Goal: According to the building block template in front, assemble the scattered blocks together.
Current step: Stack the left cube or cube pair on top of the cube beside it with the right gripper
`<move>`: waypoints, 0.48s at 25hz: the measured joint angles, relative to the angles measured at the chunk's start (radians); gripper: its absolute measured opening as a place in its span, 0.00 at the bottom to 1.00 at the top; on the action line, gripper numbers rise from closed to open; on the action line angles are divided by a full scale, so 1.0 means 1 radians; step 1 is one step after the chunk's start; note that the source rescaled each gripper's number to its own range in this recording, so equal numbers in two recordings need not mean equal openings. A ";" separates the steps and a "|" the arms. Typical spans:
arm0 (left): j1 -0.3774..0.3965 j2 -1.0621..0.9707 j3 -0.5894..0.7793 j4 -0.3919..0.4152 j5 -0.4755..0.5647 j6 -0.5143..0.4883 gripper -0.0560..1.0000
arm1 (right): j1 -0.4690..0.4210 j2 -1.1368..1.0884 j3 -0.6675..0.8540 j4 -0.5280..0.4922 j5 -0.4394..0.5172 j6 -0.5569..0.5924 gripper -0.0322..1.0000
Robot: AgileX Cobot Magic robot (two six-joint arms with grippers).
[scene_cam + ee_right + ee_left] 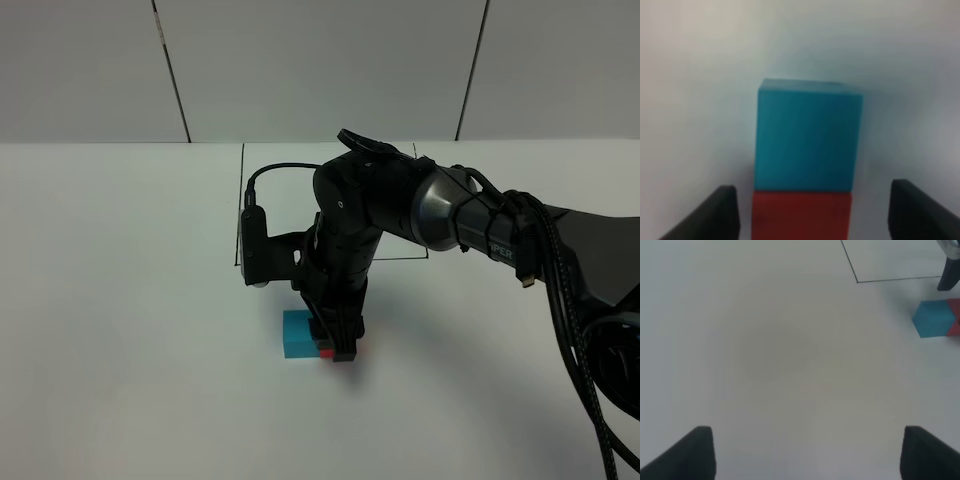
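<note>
The cyan-blue cube (297,333) and the red cube (326,353) sit side by side on the white table, faces touching. My right gripper (340,350) reaches down over the red cube. The right wrist view shows the red cube (800,215) between the two dark fingers of the right gripper (812,212), with a gap on each side, and the cyan cube (807,137) just beyond it. My left gripper (807,450) is open over bare table, well away from the cyan cube (934,318) and the red cube (955,316). No template shows.
A thin black rectangle outline (243,200) is drawn on the white table (120,300) behind the cubes, partly hidden by the right arm (420,205). Grey wall panels stand at the back.
</note>
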 joint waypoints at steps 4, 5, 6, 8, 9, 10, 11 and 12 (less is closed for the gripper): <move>0.000 0.000 0.000 0.000 0.000 0.000 1.00 | 0.000 0.000 0.000 0.000 -0.005 -0.007 0.39; 0.000 0.000 0.000 0.000 0.000 0.000 1.00 | 0.000 0.000 0.000 0.000 -0.005 -0.006 0.39; 0.000 0.000 0.000 0.000 0.000 0.000 1.00 | 0.000 0.000 0.000 0.000 -0.005 -0.006 0.39; 0.000 0.000 0.000 0.000 0.000 0.000 1.00 | 0.000 0.001 0.000 0.001 -0.005 -0.006 0.39; 0.000 0.000 0.000 0.000 0.000 0.000 1.00 | 0.000 0.002 0.000 0.006 -0.005 -0.006 0.39; 0.000 0.000 0.000 0.000 0.000 0.000 1.00 | 0.000 0.003 0.000 0.015 -0.005 -0.008 0.39; 0.000 0.000 0.000 0.000 0.000 0.000 1.00 | 0.000 0.005 0.000 0.022 -0.005 -0.008 0.39; 0.000 0.000 0.000 0.000 0.000 0.000 1.00 | 0.000 0.006 0.000 0.024 -0.005 -0.010 0.39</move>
